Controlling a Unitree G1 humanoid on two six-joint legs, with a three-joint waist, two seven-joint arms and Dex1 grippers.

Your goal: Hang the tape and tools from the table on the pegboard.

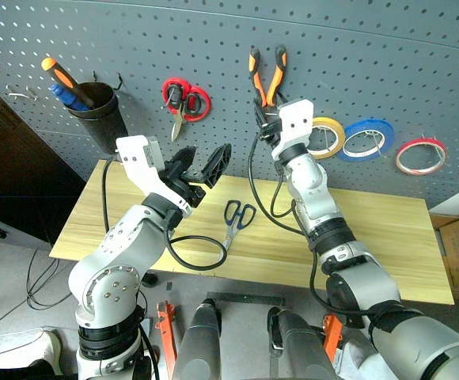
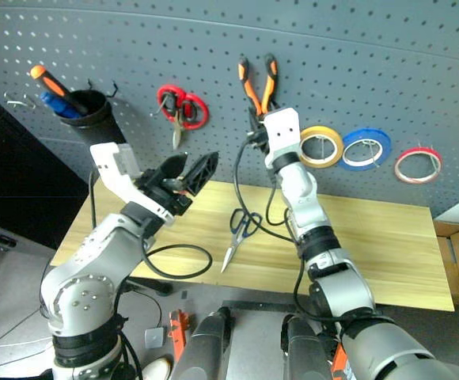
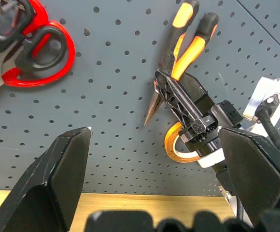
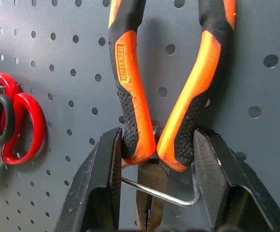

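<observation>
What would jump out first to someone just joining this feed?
The right gripper up at the pegboard, its fingers either side of the orange-and-black pliers over a hook. Next, the dark-handled scissors lying alone on the wooden table, in front of the wide-open left gripper. Then the yellow, blue and red tape rolls in a row on the board's right.

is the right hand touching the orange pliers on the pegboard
Touching. The right wrist view shows the right hand with both fingers pressed against the pliers handles.
</observation>
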